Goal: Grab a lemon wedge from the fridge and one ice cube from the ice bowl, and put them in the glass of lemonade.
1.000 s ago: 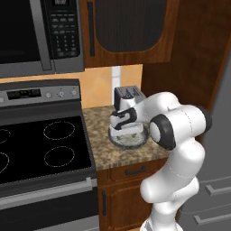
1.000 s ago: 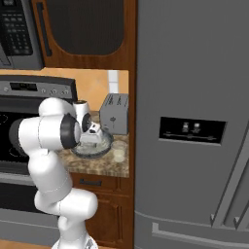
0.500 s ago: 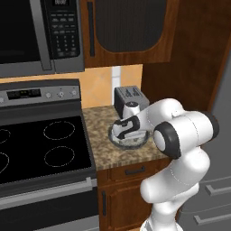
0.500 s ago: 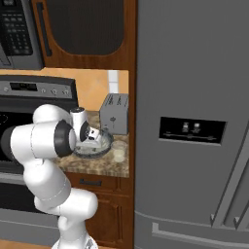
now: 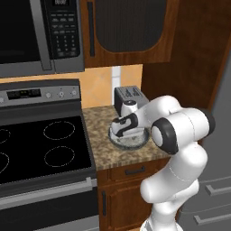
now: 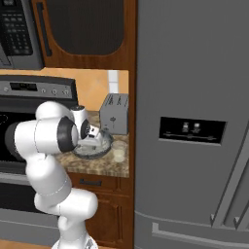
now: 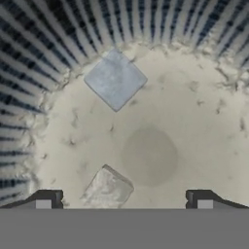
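**Hand has dropped into the ice bowl**

Left base view: since a second ago the arm has lowered its gripper (image 5: pixel 121 131) into the wide grey-blue ice bowl (image 5: pixel 140 140), so the ice pick seems near.

Right base view: the small pale translucent glass of lemonade (image 6: pixel 118 151) sits at the bowl's 3 o'clock; the tall grey steel fridge (image 6: pixel 194 73) is shut.

Hand view: jaws wide, empty; one pale ice cube (image 7: pixel 107 187) lies between the tips, nearer the left one, and another (image 7: pixel 115 79) at 11 o'clock.

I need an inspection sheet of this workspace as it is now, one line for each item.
surface: speckled stone counter between stove and fridge.
job's things: ice bowl on counter; two ice cubes inside; glass of lemonade beside the bowl; fridge doors closed.
clutter: toaster behind the bowl.
grippers: end effector open, low over the bowl, holding nothing.
cables: nothing seen.
surroundings: microwave, wooden cabinets.
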